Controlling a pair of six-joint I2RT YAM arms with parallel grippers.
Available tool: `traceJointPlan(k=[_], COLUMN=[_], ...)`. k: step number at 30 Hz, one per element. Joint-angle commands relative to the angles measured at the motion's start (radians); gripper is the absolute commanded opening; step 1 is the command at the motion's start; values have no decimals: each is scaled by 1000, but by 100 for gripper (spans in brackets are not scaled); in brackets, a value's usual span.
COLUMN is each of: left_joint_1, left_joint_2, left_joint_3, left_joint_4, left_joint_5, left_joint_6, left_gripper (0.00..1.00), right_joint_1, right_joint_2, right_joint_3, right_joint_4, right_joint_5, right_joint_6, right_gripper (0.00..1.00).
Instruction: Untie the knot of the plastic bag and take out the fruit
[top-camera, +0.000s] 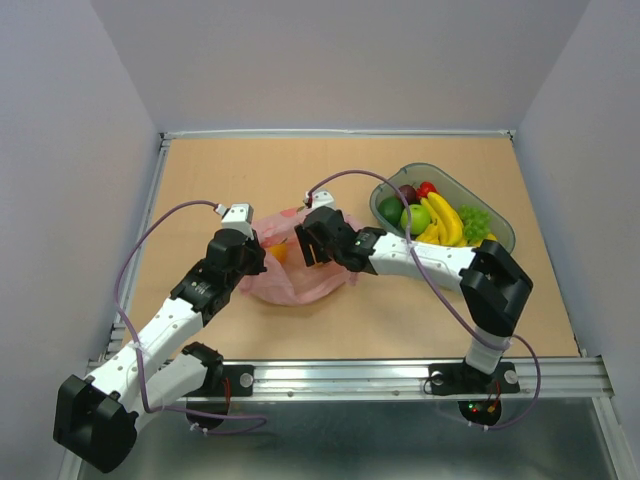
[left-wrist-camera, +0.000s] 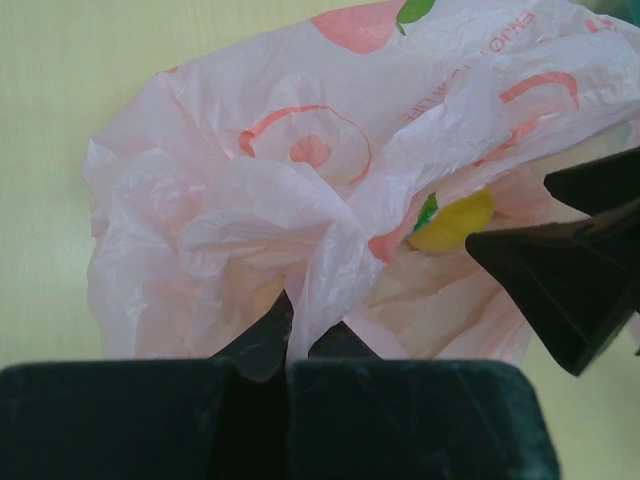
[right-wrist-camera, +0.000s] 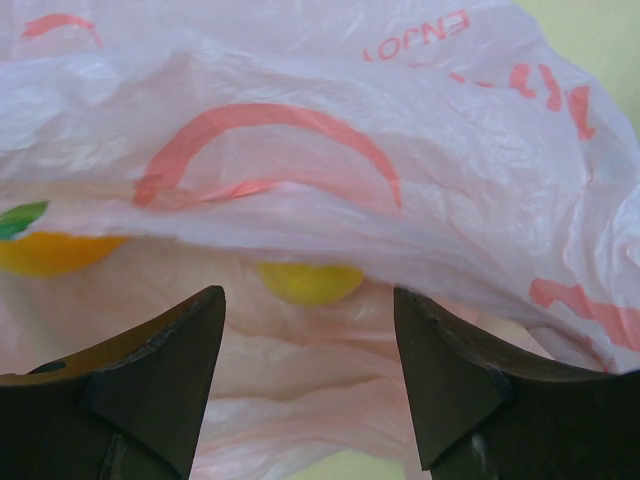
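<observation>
The pink plastic bag (top-camera: 293, 272) lies crumpled at the table's middle. My left gripper (top-camera: 256, 254) is at its left side, and in the left wrist view it (left-wrist-camera: 289, 338) is shut on a twisted strand of the bag (left-wrist-camera: 330, 260). My right gripper (top-camera: 309, 246) is at the bag's right side, and in the right wrist view it (right-wrist-camera: 310, 312) is open and empty at the bag's mouth. Small orange-yellow fruits (right-wrist-camera: 308, 282) (left-wrist-camera: 455, 220) lie inside the bag, and one shows from above (top-camera: 280, 252). No tied knot shows.
A grey-green tray (top-camera: 500, 232) at the back right holds a green apple (top-camera: 415, 218), bananas (top-camera: 446, 220), green grapes (top-camera: 475, 218), a red fruit (top-camera: 427, 189) and a dark purple fruit (top-camera: 406, 194). Raised rails edge the table.
</observation>
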Motion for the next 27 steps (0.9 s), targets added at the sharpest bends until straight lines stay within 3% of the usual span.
traceJointPlan(k=[1, 13, 17, 20, 24, 27], left_joint_1=[4, 4, 4, 4, 4, 4], left_joint_2=[-4, 9, 9, 15, 22, 23], left_joint_3=[29, 26, 21, 20, 21, 20], left_joint_4=[27, 38, 41, 42, 45, 48], left_joint_5=[8, 42, 50, 59, 68, 70], left_joint_6=[-2, -5, -6, -6, -9, -8], left_gripper=[0, 0, 0, 0, 0, 0], right_joint_1=[-28, -48, -48, -48, -48, -48], right_joint_2=[12, 133, 153, 158, 144, 89], right_joint_3=[-3, -27, -67, -84, -110, -139], right_joint_4=[128, 252, 338, 392, 439, 455], right_joint_5=[23, -74, -66, -37, 0, -14], right_joint_6=[5, 51, 46, 37, 22, 2], right_gripper=[73, 75, 70, 56, 24, 9])
